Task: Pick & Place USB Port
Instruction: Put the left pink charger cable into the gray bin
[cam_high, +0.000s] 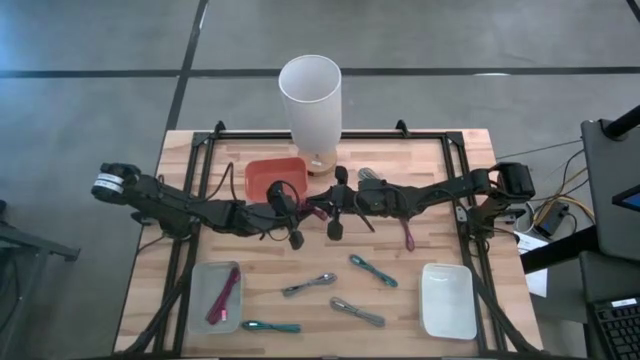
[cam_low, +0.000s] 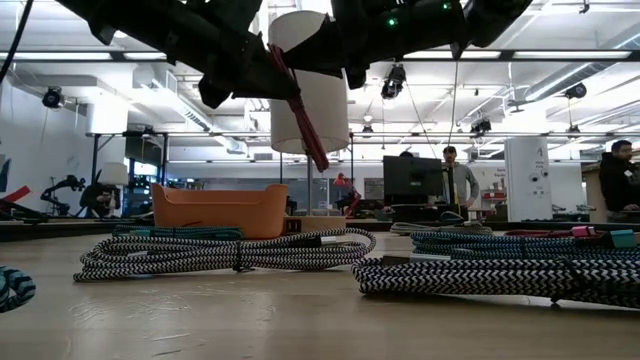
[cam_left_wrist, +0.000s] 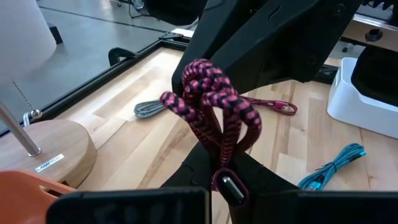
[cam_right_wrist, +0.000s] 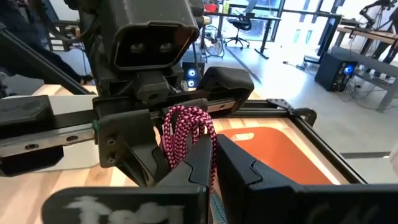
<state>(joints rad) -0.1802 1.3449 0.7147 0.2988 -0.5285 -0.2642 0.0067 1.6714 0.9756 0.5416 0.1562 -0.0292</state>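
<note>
- While both my claws pinch the same pink braided cable (cam_left_wrist: 214, 118) in mid-air above the middle of the table (cam_high: 440, 215), the risk I see is a bad hand-over: my left claw (cam_high: 297, 232) is closed on the plug end and my right claw (cam_right_wrist: 211, 165) is closed on the folded loops, so if one lets go before the other has a sure hold, the bundle could slide out and drop
- If either arm pulls away while both grips are tight, I judge the loops could be dragged open, and a loose tail could catch on the lamp (cam_high: 311, 100) just behind
- My two wrists sit very close together, so a small sideways move could knock one claw against the other
- For bins: the orange bin (cam_high: 266, 178) beside my left claw looks empty as far as I can see
- The grey tray (cam_high: 203, 281) at the near left holds one pink cable (cam_high: 224, 298)
- The white tray (cam_high: 447, 300) at the near right holds nothing
- Four more cables lie loose on the table between the trays
</note>
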